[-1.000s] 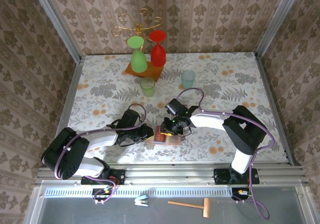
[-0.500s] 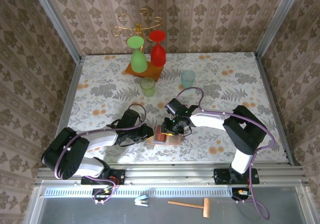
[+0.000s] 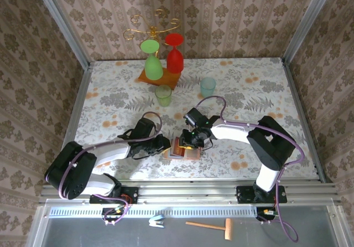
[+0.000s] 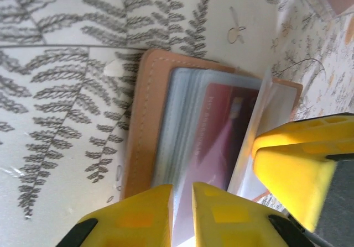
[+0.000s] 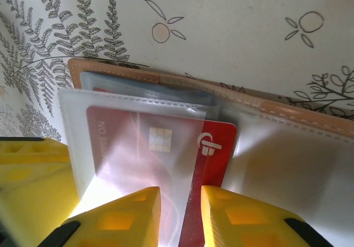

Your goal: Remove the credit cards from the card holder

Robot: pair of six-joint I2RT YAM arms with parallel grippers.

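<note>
A flowered cloth covers the table [image 3: 260,92], which is walled in by patterned wallpaper. Below its near rail lie a small blue-and-white clip [image 3: 156,220] and, at its 3 o'clock, a wooden mallet [image 3: 213,225]. On the table close to the near edge, the card holder [image 3: 187,153] lies open, with the left gripper [image 3: 165,146] at its 9 o'clock and the right gripper [image 3: 192,143] over its 12 o'clock side, crowding and partly hiding it from above. The left wrist view shows yellow fingers [image 4: 138,214] nearly together, over a clear sleeve of the holder. The right wrist view shows what the top view cannot: a red card [image 5: 215,147] with a chip, half out of its sleeve and running down between that gripper's narrowly parted fingers [image 5: 232,214]. Farther off at 12 o'clock stand a green cup [image 3: 163,95] and a pale blue cup [image 3: 208,87]. Beyond them at 11 o'clock, a gold metal stand [image 3: 166,83] carries a green glass [image 3: 151,62] and a red glass [image 3: 175,53].
</note>
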